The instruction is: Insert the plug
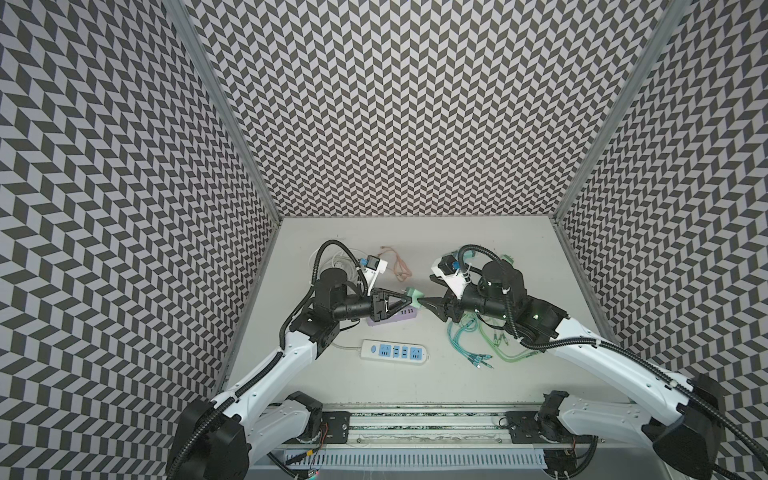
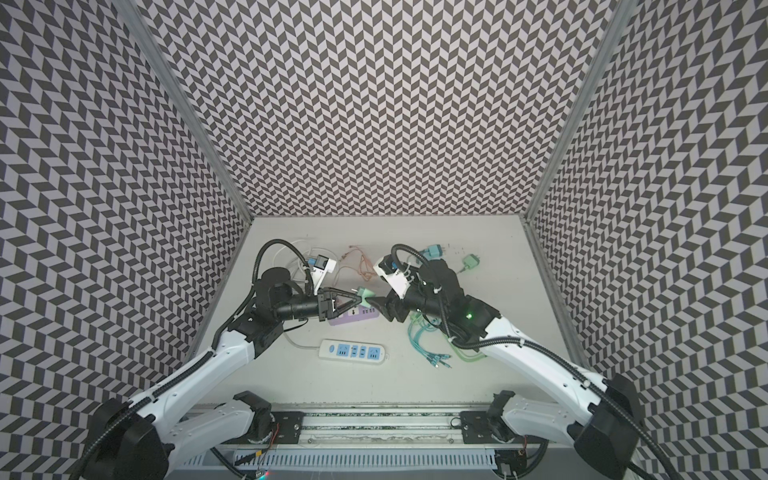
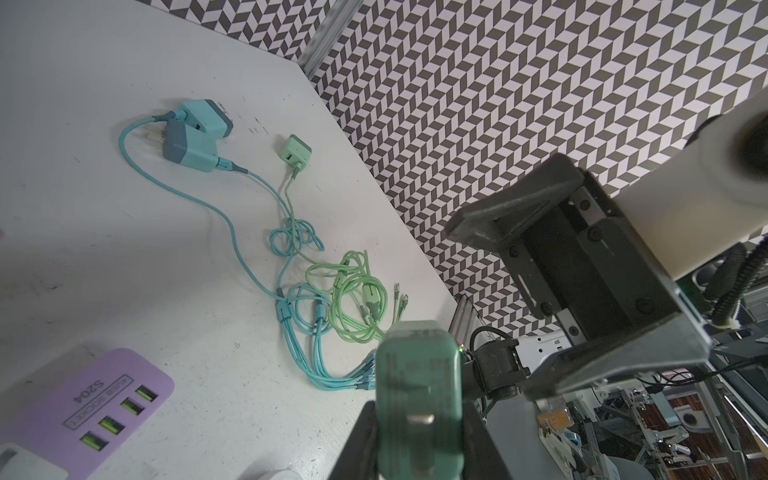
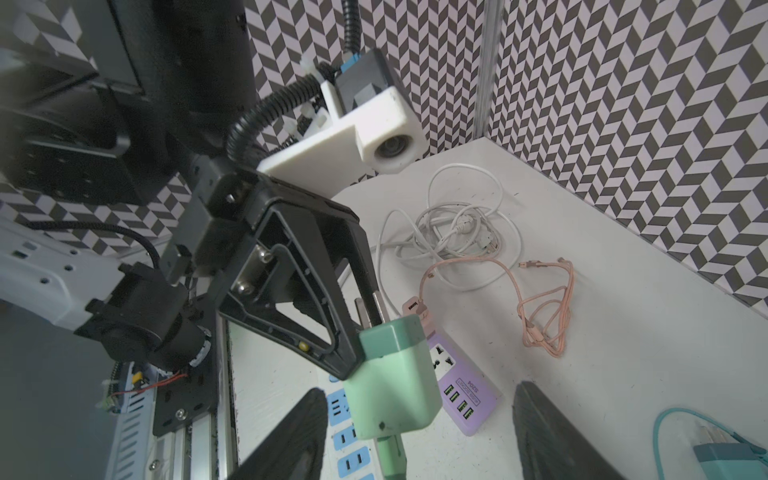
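Note:
The plug [image 1: 410, 296] [image 2: 365, 296] is a mint-green charger block held in the air above the purple power strip [image 1: 395, 319] [image 2: 353, 316]. My left gripper [image 1: 405, 300] [image 3: 417, 436] is shut on it, one black finger on each side of the plug [image 3: 419, 399], with a metal prong facing the left wrist camera. My right gripper [image 1: 420, 300] [image 4: 419, 436] is open. Its fingers [image 4: 291, 436] stand wide on either side of the plug [image 4: 392, 382] without touching it. A short green cable stub hangs from the plug's end.
A white power strip [image 1: 394, 352] with blue sockets lies nearer the front edge. Teal chargers [image 3: 195, 137], a green charger [image 3: 297, 151] and tangled teal and green cables [image 1: 478, 340] lie on the right. A white cord [image 4: 453, 224] and pink cable [image 4: 540, 307] lie at the back left.

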Controlling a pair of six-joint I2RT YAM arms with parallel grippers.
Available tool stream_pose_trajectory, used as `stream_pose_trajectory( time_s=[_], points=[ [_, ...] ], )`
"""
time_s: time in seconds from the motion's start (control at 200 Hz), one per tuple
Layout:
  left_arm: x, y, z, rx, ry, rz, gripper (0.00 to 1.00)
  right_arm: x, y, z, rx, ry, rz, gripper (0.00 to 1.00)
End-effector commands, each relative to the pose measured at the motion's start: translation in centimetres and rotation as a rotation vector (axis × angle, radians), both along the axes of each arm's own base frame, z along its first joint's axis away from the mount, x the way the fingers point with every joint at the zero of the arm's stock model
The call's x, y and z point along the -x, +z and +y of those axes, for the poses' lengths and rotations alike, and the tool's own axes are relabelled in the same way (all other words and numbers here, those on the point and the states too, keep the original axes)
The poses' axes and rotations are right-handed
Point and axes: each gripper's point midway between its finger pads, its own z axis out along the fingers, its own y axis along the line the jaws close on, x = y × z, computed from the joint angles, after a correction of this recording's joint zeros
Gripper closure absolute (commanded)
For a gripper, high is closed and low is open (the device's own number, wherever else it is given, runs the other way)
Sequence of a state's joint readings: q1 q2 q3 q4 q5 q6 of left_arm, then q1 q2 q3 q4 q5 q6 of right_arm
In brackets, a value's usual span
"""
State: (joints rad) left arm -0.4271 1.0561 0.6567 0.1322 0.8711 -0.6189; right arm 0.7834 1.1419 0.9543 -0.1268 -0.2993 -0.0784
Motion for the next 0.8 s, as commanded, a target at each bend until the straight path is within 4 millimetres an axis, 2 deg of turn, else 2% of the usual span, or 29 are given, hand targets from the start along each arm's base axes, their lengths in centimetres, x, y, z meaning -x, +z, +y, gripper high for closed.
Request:
stream_pose_trajectory(
  time_s=[0.0, 0.25, 0.401, 0.636, 0.796],
  points=[
    [-0.5, 2.3, 0.3, 0.036, 0.022, -0.079, 1.0, 0.3, 3.0, 0.1, -0.152, -0.023, 0.034, 0.31],
    [-1.2, 3.3, 0.9, 0.051, 0.071, -0.101, 1.0, 1.7, 4.5, -0.4, -0.336, -0.019, 0.163, 0.3],
    [-1.7, 4.0, 1.5, 0.075, 0.111, -0.109, 1.0, 3.2, 5.3, -0.8, -0.442, 0.03, 0.205, 0.28],
    [-1.4, 6.5, 2.2, 0.156, 0.151, -0.179, 1.0, 4.2, 4.8, -1.2, -0.551, 0.061, 0.269, 0.28],
    [-0.7, 8.0, 2.5, 0.229, 0.15, -0.213, 1.0, 5.3, 4.8, -1.1, -0.648, 0.145, 0.31, 0.26]
  ],
)
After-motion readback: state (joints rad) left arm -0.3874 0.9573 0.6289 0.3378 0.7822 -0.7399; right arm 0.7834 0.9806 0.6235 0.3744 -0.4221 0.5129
